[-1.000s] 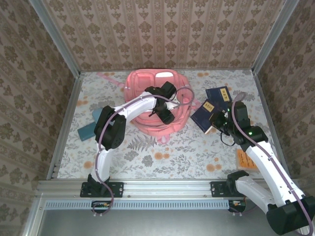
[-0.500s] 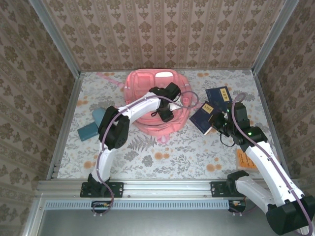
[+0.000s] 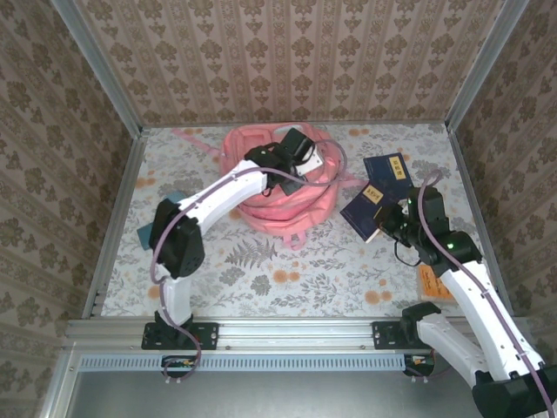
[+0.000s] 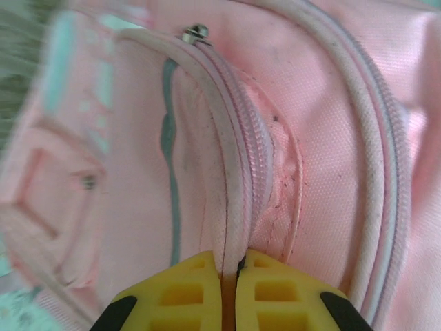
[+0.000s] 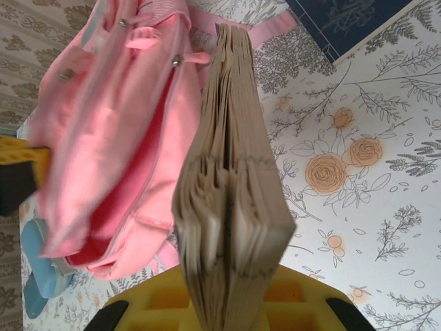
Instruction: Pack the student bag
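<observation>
Labels in view, none legible

A pale label [image 3: 369, 189] sits on the cover of the dark blue book [image 3: 359, 212] pinched in the right claw [image 3: 384, 225], just ahead of the claw; its dark marks are too small to read. A second blue book [image 3: 385, 170], lying farther out beyond the claw, carries a second label [image 3: 398, 165], equally unreadable. An orange card [image 3: 432, 283] lies behind the claw, beside the arm, and its faint marks cannot be made out.
</observation>
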Available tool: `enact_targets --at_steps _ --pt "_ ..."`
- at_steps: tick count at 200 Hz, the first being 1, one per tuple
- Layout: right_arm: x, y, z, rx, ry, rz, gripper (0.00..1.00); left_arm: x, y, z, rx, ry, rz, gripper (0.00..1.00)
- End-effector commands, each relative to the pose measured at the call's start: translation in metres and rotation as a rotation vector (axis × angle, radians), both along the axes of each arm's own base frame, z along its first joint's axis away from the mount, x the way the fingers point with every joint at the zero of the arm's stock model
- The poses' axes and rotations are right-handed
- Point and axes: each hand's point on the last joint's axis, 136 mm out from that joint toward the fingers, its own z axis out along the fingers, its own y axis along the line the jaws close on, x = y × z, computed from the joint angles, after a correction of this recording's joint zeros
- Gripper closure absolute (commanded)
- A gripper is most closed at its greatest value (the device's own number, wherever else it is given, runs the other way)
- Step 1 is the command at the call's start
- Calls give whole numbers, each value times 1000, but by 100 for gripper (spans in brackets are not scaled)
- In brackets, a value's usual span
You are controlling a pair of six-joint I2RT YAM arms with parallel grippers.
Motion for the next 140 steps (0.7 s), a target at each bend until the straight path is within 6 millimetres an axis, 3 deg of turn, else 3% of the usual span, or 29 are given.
enact_targets --at_steps 1,21,71,103,140 --pt "-3 -2 33 5 -85 5 100 21 10 93 -182 -267 165 96" --pt "-5 11 49 65 -139 66 100 25 17 114 -247 -322 233 97" --pt "-6 44 86 242 -266 205 100 28 5 122 -280 -317 265 98" --pt "-3 58 84 314 -277 261 100 25 -5 132 -284 -330 275 100" --pt "7 67 60 379 -210 246 100 18 -8 152 -345 -324 303 100"
